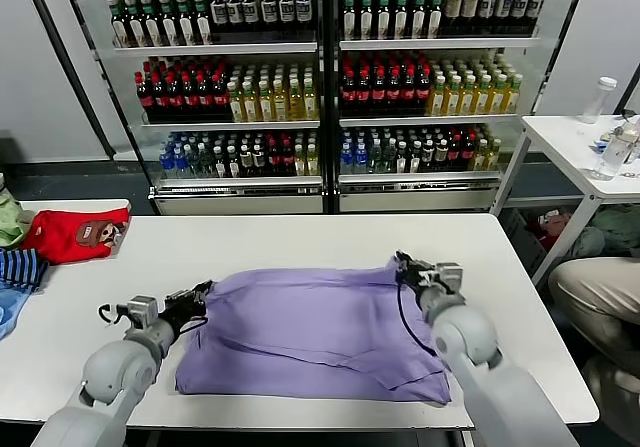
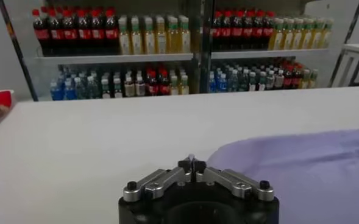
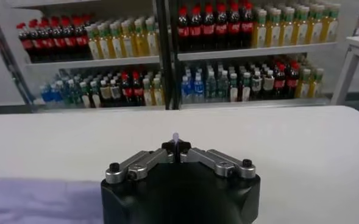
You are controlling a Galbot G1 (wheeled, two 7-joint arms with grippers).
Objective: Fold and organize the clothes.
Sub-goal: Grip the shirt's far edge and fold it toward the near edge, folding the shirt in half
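Note:
The lavender T-shirt (image 1: 315, 332) lies back side up on the white table (image 1: 300, 242), and its print is hidden. My left gripper (image 1: 203, 294) is at the shirt's far left corner, shut on a pinch of the cloth. In the left wrist view the gripper (image 2: 191, 161) shows no purple between its tips, with the shirt (image 2: 301, 176) beside it. My right gripper (image 1: 403, 263) is at the far right corner, shut on the cloth. In the right wrist view the gripper (image 3: 176, 145) has a purple sliver sticking up from its tips, with the shirt (image 3: 33, 201) to one side.
A red garment with a bear print (image 1: 75, 235), a navy-striped garment (image 1: 20, 267) and a green one (image 1: 10, 222) lie at the table's left end. Drink coolers (image 1: 320, 87) stand behind. A side table (image 1: 575, 142) with bottles and a seated person's leg (image 1: 600, 292) are at right.

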